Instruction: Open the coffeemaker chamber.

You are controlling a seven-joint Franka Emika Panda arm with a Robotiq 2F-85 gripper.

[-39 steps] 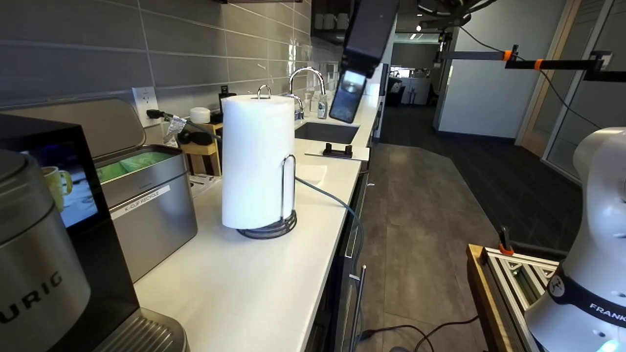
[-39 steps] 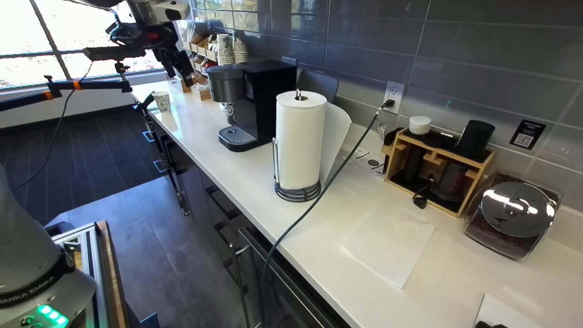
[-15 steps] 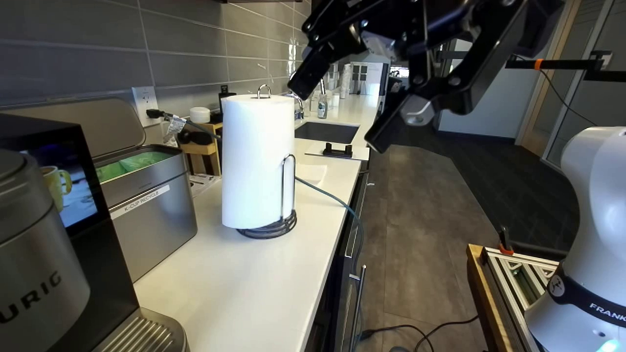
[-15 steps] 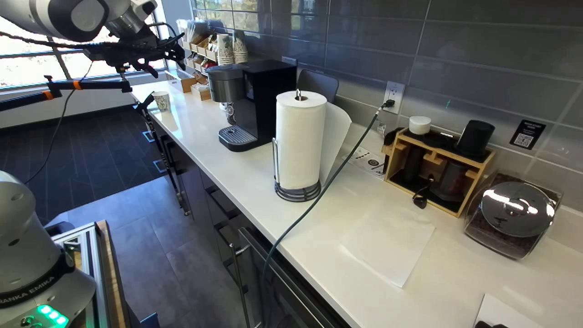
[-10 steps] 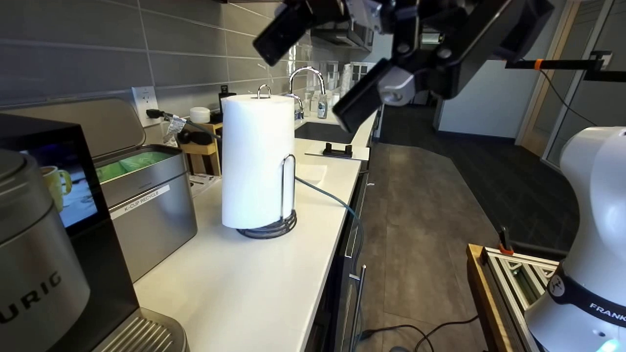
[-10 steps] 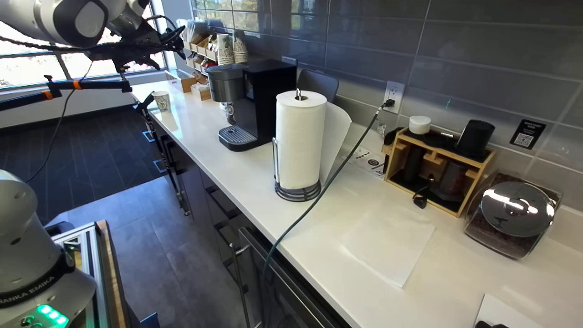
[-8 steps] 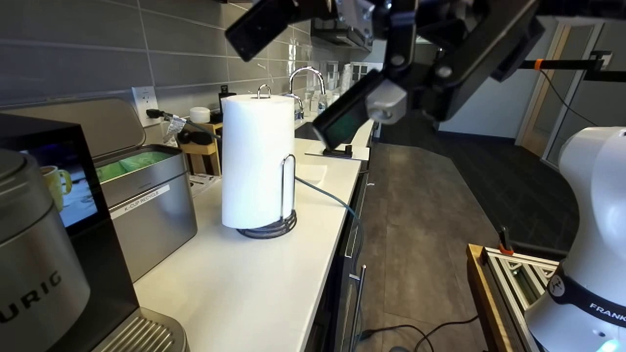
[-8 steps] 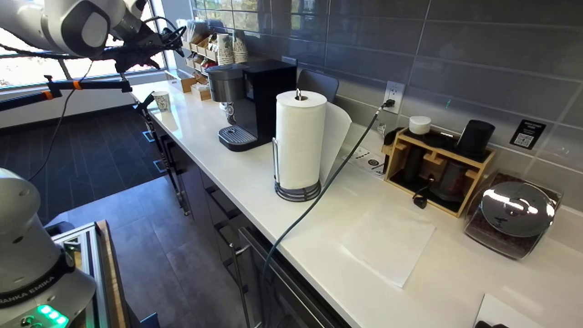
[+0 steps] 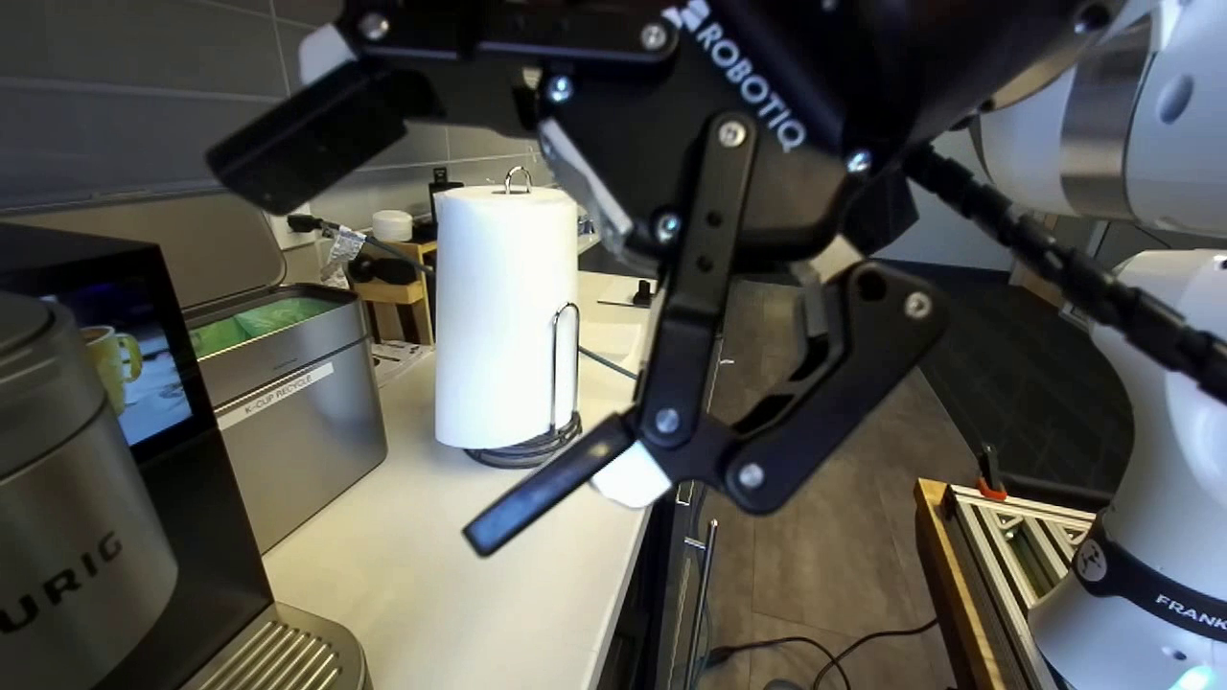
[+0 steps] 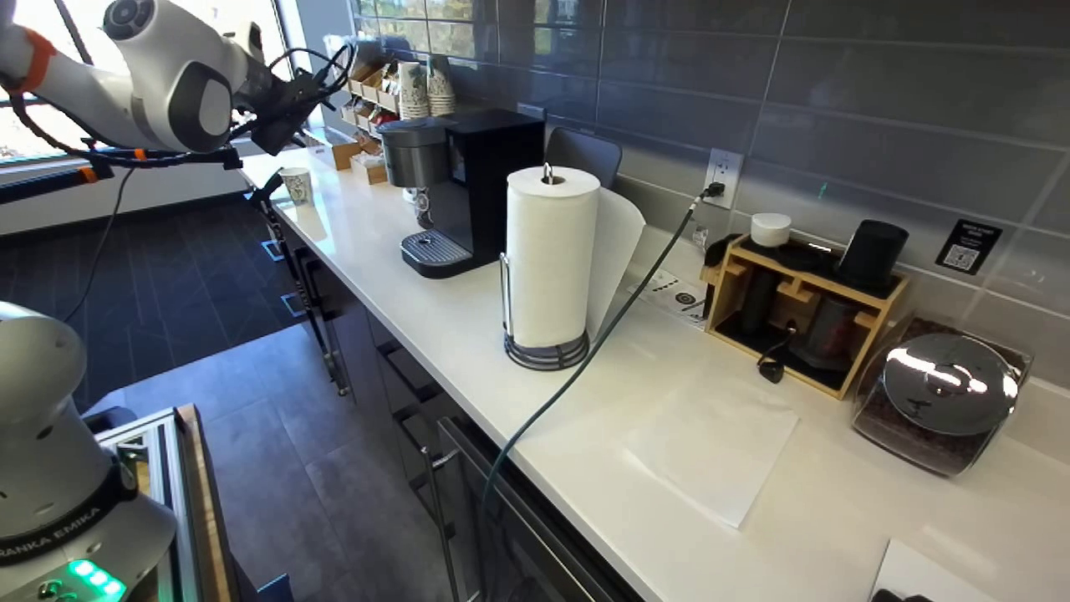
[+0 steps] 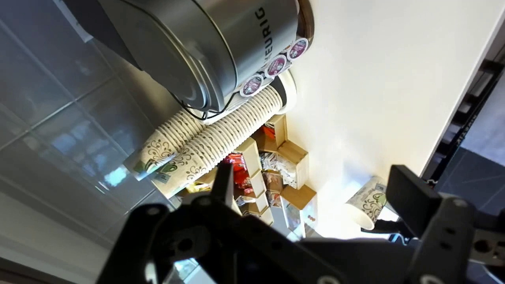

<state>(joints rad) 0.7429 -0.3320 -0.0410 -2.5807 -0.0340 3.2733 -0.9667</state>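
Observation:
The Keurig coffeemaker has a silver rounded front and a black body. It shows in both exterior views (image 9: 77, 556) (image 10: 501, 184) and in the wrist view (image 11: 221, 43). Its silver chamber lid (image 10: 414, 130) looks shut; the lid also shows in the wrist view (image 11: 165, 59). My black gripper (image 9: 362, 362) is open and empty, fingers spread wide. It hangs above the counter, apart from the coffeemaker. In an exterior view it is mostly hidden behind the wrist (image 10: 288, 113). In the wrist view the open fingers (image 11: 311, 185) have the coffeemaker above and left of them.
A paper towel roll (image 10: 552, 259) and a K-cup recycle bin (image 9: 307, 422) stand beside the coffeemaker. Stacked cups (image 11: 221, 138), K-cups (image 11: 276, 65) and snack boxes (image 11: 294, 173) stand past it. A lone paper cup (image 11: 367, 201) is near the counter edge. A cord (image 10: 577, 376) crosses the counter.
The gripper has turned and moved forward along the counter, appearing much larger and lower in an exterior view. Its fingers stay spread over the last second. The coffeemaker has not moved.

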